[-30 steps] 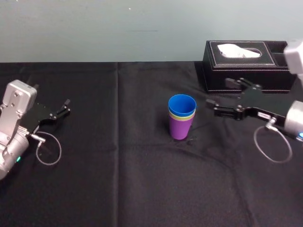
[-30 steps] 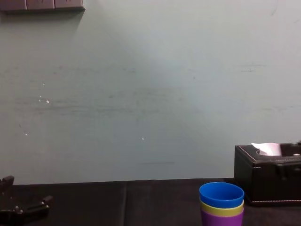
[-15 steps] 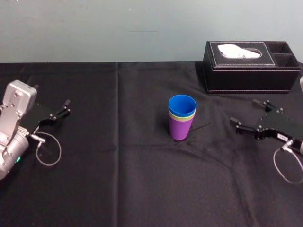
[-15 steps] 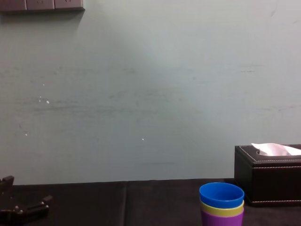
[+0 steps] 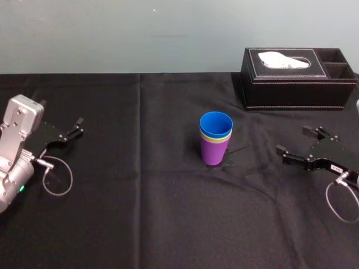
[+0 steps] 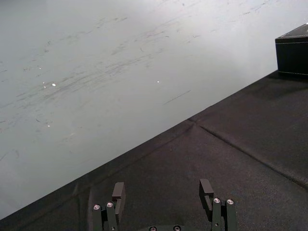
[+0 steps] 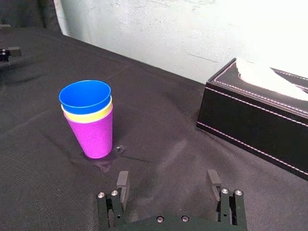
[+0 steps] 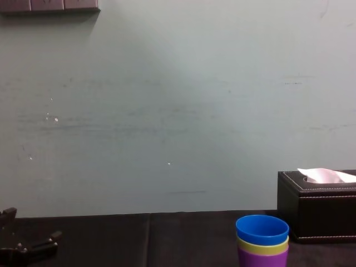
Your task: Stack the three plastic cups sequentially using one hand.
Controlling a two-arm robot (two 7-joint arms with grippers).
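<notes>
black cloth (image 5: 168, 224) over the whole table, matte, with one long straight fold (image 5: 139, 168) running from the far edge toward the robot, left of centre, and softer wrinkles (image 5: 247, 179) spreading around the middle. behind the table, a pale grey-green wall (image 5: 112, 33), scuffed with faint streaks and a few small white specks. high at the left in the chest view, the lower edge of a grey panel (image 8: 50, 5) on that wall

near the middle of the cloth, a little to the right, upright and nested into a single stack: purple cup (image 5: 214, 151) at the bottom with its base on the cloth, yellow-green cup (image 5: 215, 136) inside it, seen as a thin band, blue cup (image 5: 216, 123) on top with its mouth open upward. touched by neither gripper

toward the far right of the table, near its back edge, a black tissue box (image 5: 291, 84) with pale stitching, a white tissue (image 5: 280, 59) poking from the slot, two open compartments at its right end. well apart from the stack

right gripper (image 5: 292, 140) low over the cloth on the right side, nearer the robot than the box, pointed toward the stack, fingers spread wide and empty. thin cable loop (image 5: 342, 204) hanging under its wrist

left gripper (image 5: 78, 127) parked at the far left, low over the cloth, aimed toward the middle, fingers likewise spread with nothing between them. silver arm housing (image 5: 17, 129) behind it, and another cable loop (image 5: 56, 179) beside it on the cloth
</notes>
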